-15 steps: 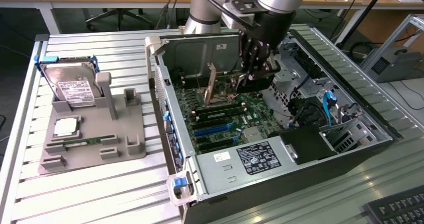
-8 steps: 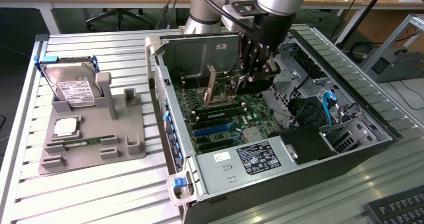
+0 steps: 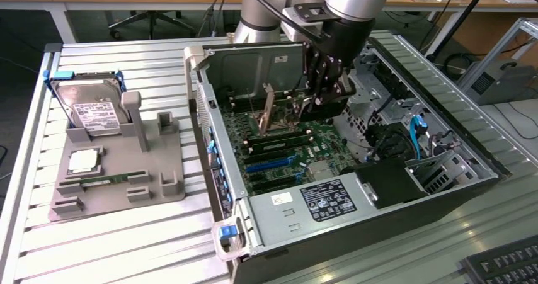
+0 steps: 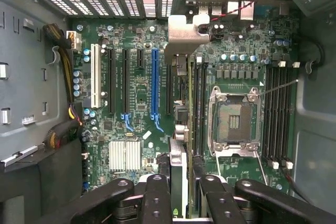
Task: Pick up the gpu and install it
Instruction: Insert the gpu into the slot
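The gripper (image 3: 324, 98) is reaching down into the open computer case (image 3: 470, 152), its fingers (image 4: 157, 192) closing on the gpu (image 4: 178, 129), which is hanging edge-on above the motherboard (image 4: 136, 93) between the blue slot (image 4: 154, 82) and the empty processor socket (image 4: 233, 119). Memory slots (image 4: 278, 114) are lying just beyond the socket. On the slatted table, a grey fixture (image 3: 160, 170) is holding a hard drive (image 3: 92, 111) upright and a memory stick (image 3: 105, 180).

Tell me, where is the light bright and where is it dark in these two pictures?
Exterior view: even daylight on the slatted table, deep shade in the computer case beneath the gripper. Wrist view: the motherboard is well lit, vent holes glare white, and the gpu sits edge-on.
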Robot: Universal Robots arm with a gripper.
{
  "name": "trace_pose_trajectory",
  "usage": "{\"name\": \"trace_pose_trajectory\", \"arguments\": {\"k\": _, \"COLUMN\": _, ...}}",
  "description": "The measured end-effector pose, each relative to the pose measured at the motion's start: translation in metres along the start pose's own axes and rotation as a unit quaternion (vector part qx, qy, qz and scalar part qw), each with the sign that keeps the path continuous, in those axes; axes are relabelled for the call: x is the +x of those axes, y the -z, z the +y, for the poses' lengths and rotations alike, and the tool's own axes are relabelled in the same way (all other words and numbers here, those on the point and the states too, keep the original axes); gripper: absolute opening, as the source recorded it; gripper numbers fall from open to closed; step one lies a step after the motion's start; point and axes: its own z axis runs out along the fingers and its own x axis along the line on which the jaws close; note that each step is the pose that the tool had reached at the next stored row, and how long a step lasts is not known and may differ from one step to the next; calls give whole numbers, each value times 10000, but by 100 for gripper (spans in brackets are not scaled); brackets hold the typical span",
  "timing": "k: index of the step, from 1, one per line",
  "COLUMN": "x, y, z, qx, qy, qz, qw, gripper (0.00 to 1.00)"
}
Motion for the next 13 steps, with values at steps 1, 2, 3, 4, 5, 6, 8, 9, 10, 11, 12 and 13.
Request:
{"name": "trace_pose_trajectory", "arguments": {"k": 1, "x": 3, "y": -2, "z": 1, "qx": 0, "qy": 0, "qz": 0, "qw": 10000, "gripper": 27}}
{"name": "trace_pose_trajectory", "arguments": {"k": 2, "x": 6, "y": -4, "z": 1, "qx": 0, "qy": 0, "qz": 0, "qw": 10000, "gripper": 27}}
{"name": "trace_pose_trajectory", "arguments": {"k": 3, "x": 9, "y": -6, "z": 1, "qx": 0, "qy": 0, "qz": 0, "qw": 10000, "gripper": 27}}
{"name": "trace_pose_trajectory", "arguments": {"k": 4, "x": 11, "y": -8, "z": 2, "qx": 0, "qy": 0, "qz": 0, "qw": 10000, "gripper": 27}}
{"name": "trace_pose_trajectory", "arguments": {"k": 5, "x": 15, "y": -10, "z": 2, "qx": 0, "qy": 0, "qz": 0, "qw": 10000, "gripper": 27}}
{"name": "trace_pose_trajectory", "arguments": {"k": 6, "x": 18, "y": -12, "z": 3, "qx": 0, "qy": 0, "qz": 0, "qw": 10000, "gripper": 27}}
{"name": "trace_pose_trajectory", "arguments": {"k": 8, "x": 23, "y": -15, "z": 3, "qx": 0, "qy": 0, "qz": 0, "qw": 10000, "gripper": 27}}
{"name": "trace_pose_trajectory", "arguments": {"k": 9, "x": 26, "y": -17, "z": 4, "qx": 0, "qy": 0, "qz": 0, "qw": 10000, "gripper": 27}}
{"name": "trace_pose_trajectory", "arguments": {"k": 10, "x": 29, "y": -18, "z": 4, "qx": 0, "qy": 0, "qz": 0, "qw": 10000, "gripper": 27}}
{"name": "trace_pose_trajectory", "arguments": {"k": 11, "x": 31, "y": -20, "z": 4, "qx": 0, "qy": 0, "qz": 0, "qw": 10000, "gripper": 27}}
{"name": "trace_pose_trajectory", "arguments": {"k": 12, "x": 34, "y": -22, "z": 5, "qx": 0, "qy": 0, "qz": 0, "qw": 10000, "gripper": 27}}
{"name": "trace_pose_trajectory", "arguments": {"k": 13, "x": 37, "y": -24, "z": 5, "qx": 0, "qy": 0, "qz": 0, "qw": 10000, "gripper": 27}}
